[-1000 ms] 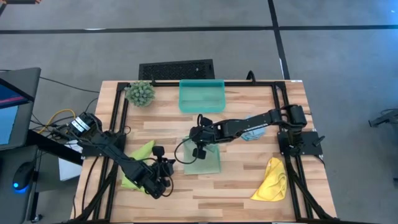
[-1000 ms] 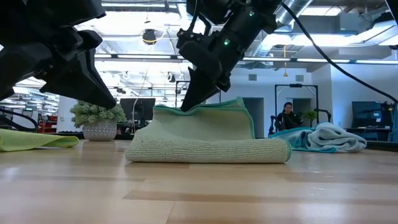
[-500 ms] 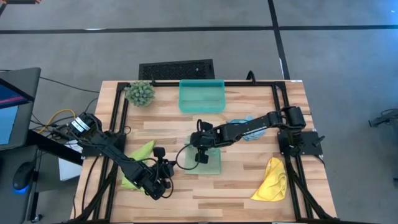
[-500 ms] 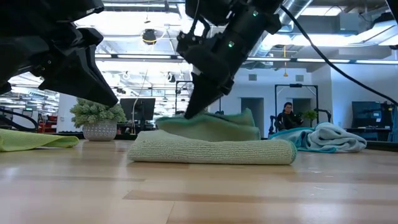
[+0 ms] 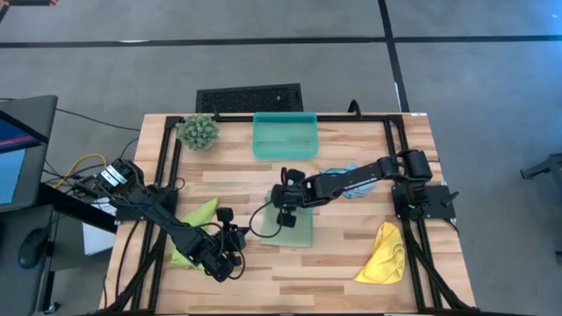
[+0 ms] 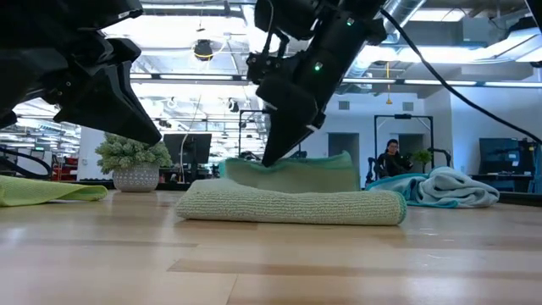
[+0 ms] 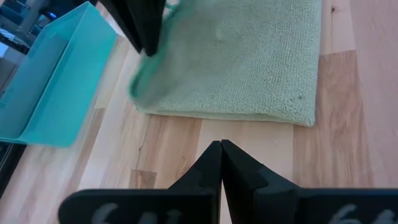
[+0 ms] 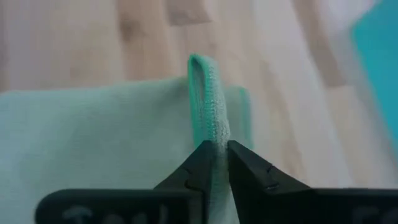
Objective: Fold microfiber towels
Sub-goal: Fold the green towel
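The pale sage green towel (image 5: 292,226) lies folded on the table's middle, its thick fold (image 6: 288,205) toward the near edge. My right gripper (image 5: 283,209) slants down onto its upper layer (image 6: 296,174) and is starting to open around a teal-hemmed edge. My left gripper (image 7: 221,147) hovers shut, touching nothing, just near-left of that towel (image 7: 249,62). The lime green towel (image 5: 198,226) lies flat at the left, partly under my left arm. The light blue towel (image 5: 353,188) is bunched at the right, and the yellow towel (image 5: 383,254) is crumpled at the near right. My right gripper has a narrow upright ridge of the towel's teal-hemmed edge (image 8: 210,127) between its two fingers (image 8: 244,163). They come from above, slanting down. The ridge stands a little above the upper layer; the remaining cloth (image 8: 93,137) lies on the table.
A teal plastic tray (image 5: 284,135) stands at the far middle and a spiky green plant ball (image 5: 198,132) at the far left. Black frame rails run along the table's left and right sides. Bare wood shows along the near edge. A person sits in the room beyond.
My right gripper has sunk and tipped further down with the towel's held edge. The raised upper layer has come down from a tall tent but still stands raised behind the near fold. The thick near fold has stayed in place.
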Action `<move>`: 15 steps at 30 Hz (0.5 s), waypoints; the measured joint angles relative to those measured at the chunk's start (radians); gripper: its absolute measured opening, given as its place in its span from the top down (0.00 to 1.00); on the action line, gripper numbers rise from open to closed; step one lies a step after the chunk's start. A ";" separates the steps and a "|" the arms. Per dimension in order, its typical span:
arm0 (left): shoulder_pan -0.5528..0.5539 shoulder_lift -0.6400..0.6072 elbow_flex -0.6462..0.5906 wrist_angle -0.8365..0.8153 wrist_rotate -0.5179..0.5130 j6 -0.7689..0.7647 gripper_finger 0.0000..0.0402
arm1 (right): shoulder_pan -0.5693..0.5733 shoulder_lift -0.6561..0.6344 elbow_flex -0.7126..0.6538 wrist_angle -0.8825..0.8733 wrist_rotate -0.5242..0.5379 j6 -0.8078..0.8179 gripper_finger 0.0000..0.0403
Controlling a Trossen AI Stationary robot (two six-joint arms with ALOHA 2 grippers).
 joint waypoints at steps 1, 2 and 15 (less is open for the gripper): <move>0.000 0.000 0.000 0.000 0.000 -0.002 1.00 | 0.000 -0.010 0.000 -0.015 0.022 0.005 0.80; 0.000 0.000 0.000 0.000 0.000 -0.004 1.00 | 0.000 -0.020 0.001 -0.023 0.045 0.015 0.79; 0.000 0.000 0.000 0.000 0.018 -0.019 1.00 | 0.122 -0.106 0.002 -0.125 0.053 0.094 0.81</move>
